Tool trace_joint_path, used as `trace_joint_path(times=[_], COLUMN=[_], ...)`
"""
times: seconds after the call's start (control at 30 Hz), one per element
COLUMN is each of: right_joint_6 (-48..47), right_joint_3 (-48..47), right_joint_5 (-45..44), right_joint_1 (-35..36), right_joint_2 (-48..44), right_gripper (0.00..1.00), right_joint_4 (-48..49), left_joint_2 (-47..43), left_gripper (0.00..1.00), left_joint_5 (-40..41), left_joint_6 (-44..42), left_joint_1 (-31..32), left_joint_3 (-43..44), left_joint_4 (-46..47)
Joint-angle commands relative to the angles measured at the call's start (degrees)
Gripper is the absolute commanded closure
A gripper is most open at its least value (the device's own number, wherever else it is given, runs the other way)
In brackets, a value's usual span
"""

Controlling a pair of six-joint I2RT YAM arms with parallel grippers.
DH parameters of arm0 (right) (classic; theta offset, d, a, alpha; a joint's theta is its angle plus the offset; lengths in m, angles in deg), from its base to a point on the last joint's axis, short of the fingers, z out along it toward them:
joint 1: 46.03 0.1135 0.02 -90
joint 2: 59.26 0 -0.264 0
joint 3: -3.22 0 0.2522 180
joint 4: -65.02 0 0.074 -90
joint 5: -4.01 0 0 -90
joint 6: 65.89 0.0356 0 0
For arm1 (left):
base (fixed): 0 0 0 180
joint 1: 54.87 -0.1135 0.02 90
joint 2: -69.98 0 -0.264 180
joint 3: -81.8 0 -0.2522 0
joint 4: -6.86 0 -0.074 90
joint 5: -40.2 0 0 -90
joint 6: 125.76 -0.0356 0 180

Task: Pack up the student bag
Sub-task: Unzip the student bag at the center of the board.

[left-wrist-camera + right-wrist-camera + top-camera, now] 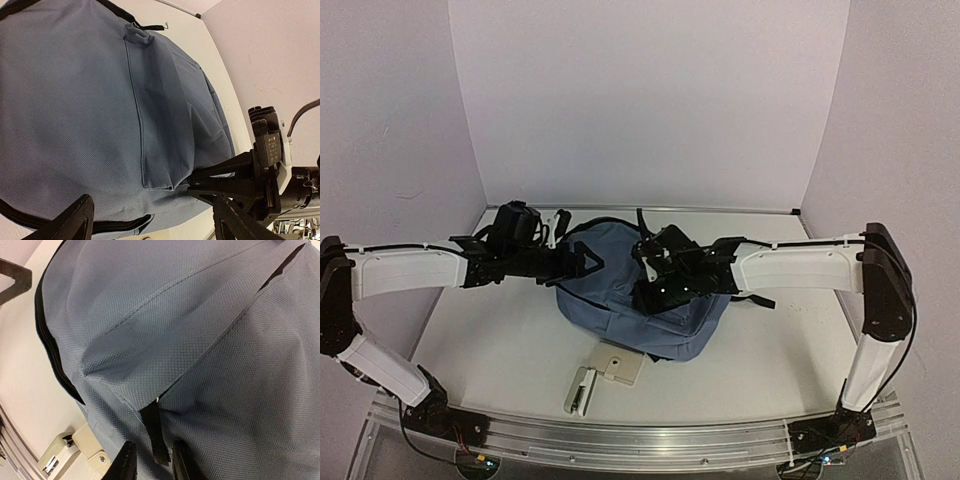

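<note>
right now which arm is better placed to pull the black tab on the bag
Right. The right gripper has its fingers either side of the black tab on the bag. The left gripper stands open at the bag's edge, off that tab.

The student bag [612,298] fills the middle of the surface [490,345]. The left arm [410,272] and right arm [790,268] reach in over it from either side, so there's little room above it. A beige stapler-like thing [605,372] lies just beside its near edge. The surface is open at front left and front right, with almost no room behind the bag.
</note>
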Motion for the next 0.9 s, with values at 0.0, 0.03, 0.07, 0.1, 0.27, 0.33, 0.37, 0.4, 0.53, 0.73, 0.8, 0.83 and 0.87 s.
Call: trace_joint_path(times=[0.0,0.03,0.07,0.1,0.27,0.33,0.37,0.4,0.53,0.73,0.8,0.83,0.87], right_joint_6=[0.82,1.00,1.06,1.13,1.74,1.97,2.13,2.29,2.70,2.81,2.81,2.81,2.81], right_joint_3=[-2.13,-2.04,-1.79,-1.65,-1.01,-0.87,-0.77,-0.66,-0.27,-0.58,-0.65,-0.69,-0.69], right_joint_5=[-5.02,-5.34,-5.56,-5.63,-5.62,-5.48,-5.39,-5.30,-5.06,-4.30,-4.23,-4.23,-4.28], right_joint_1=[0.08,0.05,0.07,0.08,0.10,0.05,0.08,0.09,0.10,0.09,0.10,0.08,0.09], right_joint_2=[0.23,-0.14,-0.63,-1.29,-3.38,-3.71,-3.84,-3.94,-4.26,-4.22,-4.19,-4.17,-4.12], right_gripper=[0.94,0.99,1.00,1.00,1.00,1.00,1.00,1.00,1.00,1.00,1.00,1.00,1.00], right_joint_4=[1.36,1.56,1.71,1.92,2.64,2.82,2.91,3.07,3.52,4.12,4.17,4.21,4.18], left_joint_2=[2.30,2.91,3.59,4.32,8.02,9.18,9.70,10.38,12.03,13.59,14.29,14.74,15.08], left_gripper=[0.20,0.21,0.22,0.24,0.32,0.36,0.38,0.41,0.42,0.40,0.48,0.52,0.56], left_joint_5=[-2.49,-2.78,-3.21,-3.29,-0.85,-0.05,0.32,0.67,3.95,8.49,8.44,8.43,8.43], left_joint_6=[-2.77,-3.21,-3.79,-4.41,-7.68,-8.39,-8.67,-8.96,-10.31,-10.90,-11.16,-11.32,-11.48], left_joint_1=[1.73,2.15,2.65,3.32,5.76,5.90,5.97,6.11,7.54,8.65,9.04,9.27,9.50], left_joint_3=[2.71,2.99,3.34,4.11,7.25,7.97,8.41,8.79,9.68,9.80,10.21,10.56,10.90], left_joint_4=[4.68,5.20,5.72,5.89,5.08,4.47,3.81,3.27,0.43,-0.82,-0.57,-0.58,-0.82])
